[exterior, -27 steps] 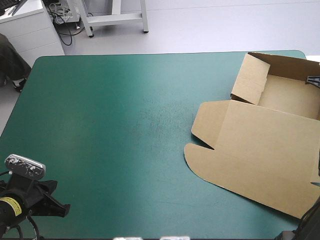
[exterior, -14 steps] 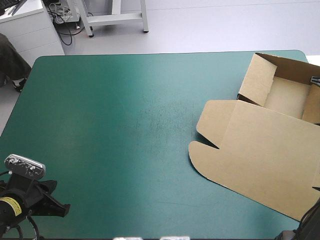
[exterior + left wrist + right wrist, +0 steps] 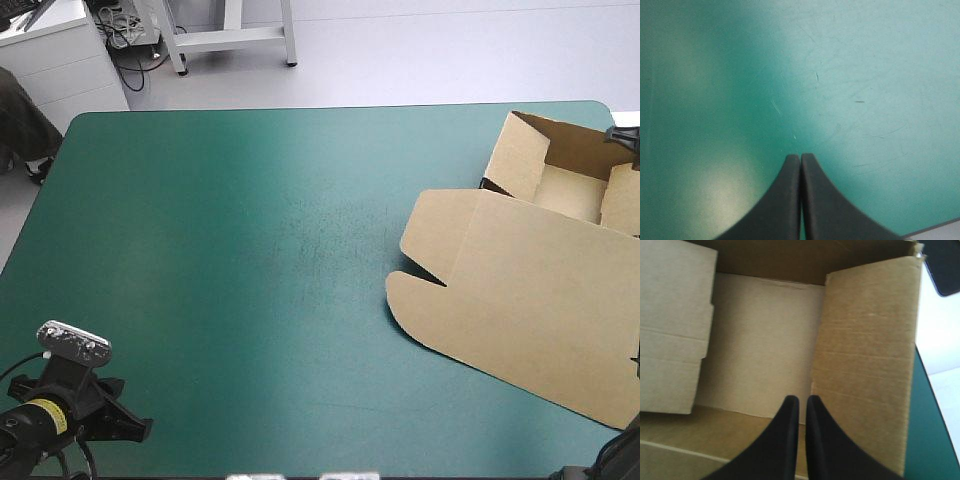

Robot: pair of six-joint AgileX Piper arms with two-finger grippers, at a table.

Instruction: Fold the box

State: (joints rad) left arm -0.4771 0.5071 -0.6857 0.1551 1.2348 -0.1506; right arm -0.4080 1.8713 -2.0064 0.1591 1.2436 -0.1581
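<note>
Teal-green table (image 3: 250,250): box (image 3: 520,300) farther right vs. earlier, walls up.

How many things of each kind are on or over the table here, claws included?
Brown box: 1
Black claws: 2, the left claw over the bare cover and the right claw at the box
Total: 3

Brown box (image 3: 530,300), open tray w/ raised walls, lid flat, at table's far right corner
</note>
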